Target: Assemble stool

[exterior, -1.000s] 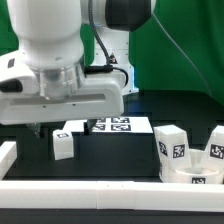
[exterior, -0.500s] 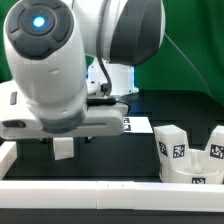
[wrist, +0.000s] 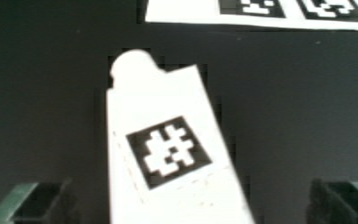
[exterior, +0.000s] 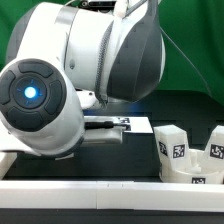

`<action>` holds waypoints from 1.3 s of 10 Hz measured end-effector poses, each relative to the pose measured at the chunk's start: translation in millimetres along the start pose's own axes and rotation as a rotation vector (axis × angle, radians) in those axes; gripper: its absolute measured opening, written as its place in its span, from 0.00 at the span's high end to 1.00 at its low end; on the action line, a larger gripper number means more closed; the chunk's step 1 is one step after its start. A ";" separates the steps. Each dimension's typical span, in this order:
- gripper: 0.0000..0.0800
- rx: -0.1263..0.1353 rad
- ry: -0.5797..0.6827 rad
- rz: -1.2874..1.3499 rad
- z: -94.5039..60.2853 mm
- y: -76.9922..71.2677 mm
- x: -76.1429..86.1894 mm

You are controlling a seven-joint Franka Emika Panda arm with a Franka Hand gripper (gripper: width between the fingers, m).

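1. The arm (exterior: 90, 80) fills most of the exterior view and hides the middle of the black surface (exterior: 140, 165). Only part of the tool shows in that view.
2. The border rail (exterior: 110, 190) runs along the near edge of the surface, with a short rail end at the exterior view's left.
3. The marker board (exterior: 133, 124) lies flat on the surface behind the arm. Part of it shows in the exterior view. Its edge, with two tags, shows in the wrist view.
4. The stool seat (exterior: 195, 172) stands at the exterior view's right, close to the rail. It is partly cropped, and two legs (exterior: 172, 143) stand on or against it. Whether they are seated in it cannot be told.
5. A third leg (wrist: 167, 130) lies flat on the surface in the wrist view, tag face up, apart from the marker board.
6. The tool (wrist: 194, 200) is spread wide. Its two finger tips sit either side of the lying leg, and neither touches it. It grips nothing.
7. Count: one seat, three legs visible, one marker board, one arm.
8. Progress, as a judgement: assembly is at an early stage. The third leg is not yet grasped. It remains to be lifted, carried to the seat and fitted.
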State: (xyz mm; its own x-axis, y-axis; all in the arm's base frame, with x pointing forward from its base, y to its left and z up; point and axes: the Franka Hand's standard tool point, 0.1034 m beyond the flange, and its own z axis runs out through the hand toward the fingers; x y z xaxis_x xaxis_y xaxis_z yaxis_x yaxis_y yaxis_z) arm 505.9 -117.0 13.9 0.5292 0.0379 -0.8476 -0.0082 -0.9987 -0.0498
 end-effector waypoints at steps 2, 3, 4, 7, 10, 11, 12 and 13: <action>0.19 -0.001 0.002 0.021 1.6 1.1 0.9; 0.19 -0.002 0.007 0.025 1.5 1.9 1.5; 0.19 -0.003 0.010 0.028 1.1 2.0 2.2; 0.54 -0.008 0.012 0.024 0.0 -1.0 2.9; 0.59 -0.009 0.014 0.022 -0.6 -1.2 3.0; 0.59 -0.011 0.026 0.016 -5.0 -3.3 2.8; 0.59 -0.016 0.045 0.017 -17.0 -14.2 -2.4; 0.59 -0.022 0.061 0.038 -28.4 -29.3 -10.5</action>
State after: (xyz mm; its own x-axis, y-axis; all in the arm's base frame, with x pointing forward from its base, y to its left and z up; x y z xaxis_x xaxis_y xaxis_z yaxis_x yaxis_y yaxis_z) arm 524.7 -89.1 39.3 0.5796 -0.0018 -0.8149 -0.0109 -0.9999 -0.0056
